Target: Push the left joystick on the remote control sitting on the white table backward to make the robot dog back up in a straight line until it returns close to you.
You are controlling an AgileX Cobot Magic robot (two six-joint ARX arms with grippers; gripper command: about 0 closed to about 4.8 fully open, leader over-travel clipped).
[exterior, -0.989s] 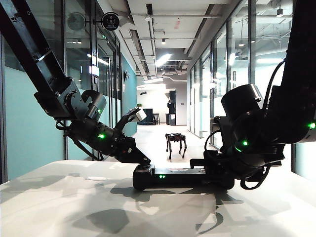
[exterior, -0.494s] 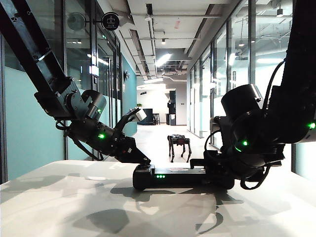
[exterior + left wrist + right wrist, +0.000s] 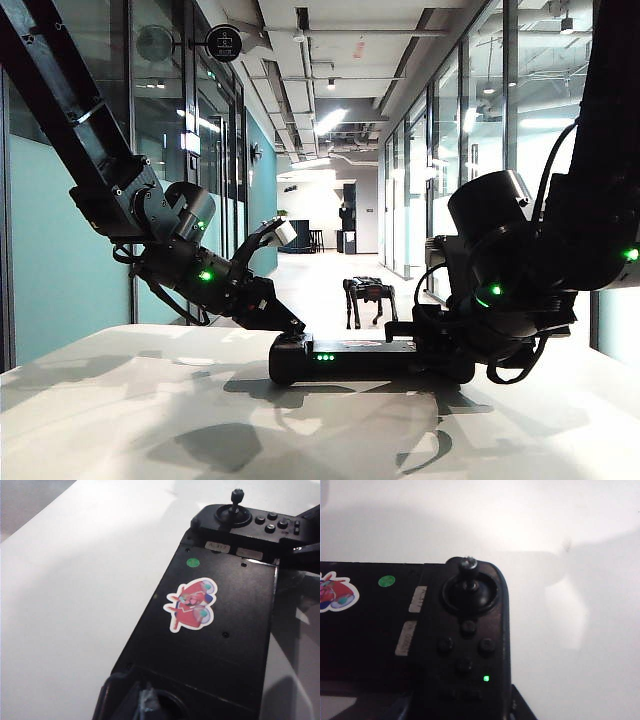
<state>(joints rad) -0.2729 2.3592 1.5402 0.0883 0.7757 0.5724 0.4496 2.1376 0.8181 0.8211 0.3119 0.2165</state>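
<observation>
Backing run unfinished; robot dog (image 3: 366, 298) stands down the corridor, 12 o'clock from the remote control (image 3: 350, 358), not yet near.
My left pincer (image 3: 285, 325) meets the remote's 9 o'clock end on the white table (image 3: 150, 400); left joystick hidden there; right pincer (image 3: 425, 340) at 3 o'clock; the left is shut, the right about half open.

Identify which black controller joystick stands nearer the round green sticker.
The knobbed black joystick beside the right claw; the stick by the left claw lies beyond the red sticker.
</observation>
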